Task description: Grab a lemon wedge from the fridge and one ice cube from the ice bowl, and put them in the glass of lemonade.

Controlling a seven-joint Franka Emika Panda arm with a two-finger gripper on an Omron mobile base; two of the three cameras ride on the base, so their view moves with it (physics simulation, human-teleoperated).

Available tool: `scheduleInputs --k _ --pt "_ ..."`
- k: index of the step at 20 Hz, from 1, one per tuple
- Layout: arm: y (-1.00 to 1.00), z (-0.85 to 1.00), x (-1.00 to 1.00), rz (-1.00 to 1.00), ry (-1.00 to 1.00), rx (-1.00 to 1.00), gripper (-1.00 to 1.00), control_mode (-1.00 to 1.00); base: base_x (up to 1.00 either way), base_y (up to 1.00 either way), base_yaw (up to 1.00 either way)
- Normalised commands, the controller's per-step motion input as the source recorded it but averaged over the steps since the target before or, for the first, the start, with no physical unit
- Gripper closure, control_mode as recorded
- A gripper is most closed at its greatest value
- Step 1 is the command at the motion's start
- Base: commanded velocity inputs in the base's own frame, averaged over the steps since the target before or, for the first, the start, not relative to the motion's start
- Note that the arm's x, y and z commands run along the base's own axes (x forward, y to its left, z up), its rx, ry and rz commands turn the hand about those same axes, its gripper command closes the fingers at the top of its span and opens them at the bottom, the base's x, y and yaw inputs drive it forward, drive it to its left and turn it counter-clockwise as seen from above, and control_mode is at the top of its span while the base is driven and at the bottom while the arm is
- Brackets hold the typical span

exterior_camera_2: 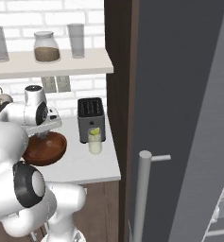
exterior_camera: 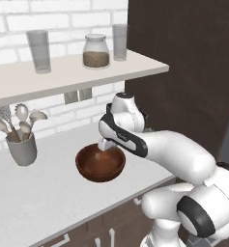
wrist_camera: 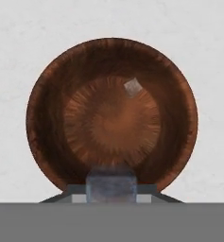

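The ice bowl (wrist_camera: 42, 118) of dark reddish wood lies straight under the hand, with a small pale ice cube (wrist_camera: 132, 87) loose on its floor. My gripper (wrist_camera: 111, 189) is shut on another see-through ice cube (wrist_camera: 111, 182), held just over the bowl's near rim. From the base, the gripper (exterior_camera: 106, 144) hangs over the ice bowl (exterior_camera: 94, 176). The glass of lemonade (exterior_camera_2: 95, 144) stands in front of the toaster, right of the ice bowl (exterior_camera_2: 52, 153), with a yellow-green lemon wedge (exterior_camera_2: 94, 132) at its top. The grey fridge (exterior_camera_2: 179, 94) stands open at the right.
A black toaster (exterior_camera_2: 90, 116) sits behind the glass. A grey utensil cup (exterior_camera: 22, 147) stands left on the counter. A shelf (exterior_camera: 63, 75) above carries tall glasses and a lidded jar (exterior_camera: 96, 50). The fridge door's silver handle (exterior_camera_2: 142, 189) juts out near the counter's right end.
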Motion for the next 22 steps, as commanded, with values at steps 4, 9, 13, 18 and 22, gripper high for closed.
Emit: scheduleInputs --k 4,9,13,18,22 --pt "-0.62 0.08 -0.29 -0.27 -0.21 0.02 1.00 -1.00 0.00 0.00 0.00" --pt "-0.82 0.29 -0.06 -0.23 -0.38 0.07 1.00 -1.00 0.00 0.00 0.00" --pt "-0.85 0.46 0.06 -0.23 -0.28 0.00 1.00 -1.00 0.00 0.00 0.00" --pt "-0.48 0.38 0.32 -0.23 0.04 0.00 1.00 -1.00 0.00 0.00 0.00" --pt "-0.39 0.12 0.31 -0.22 0.19 0.00 1.00 -1.00 0.00 0.00 0.00"
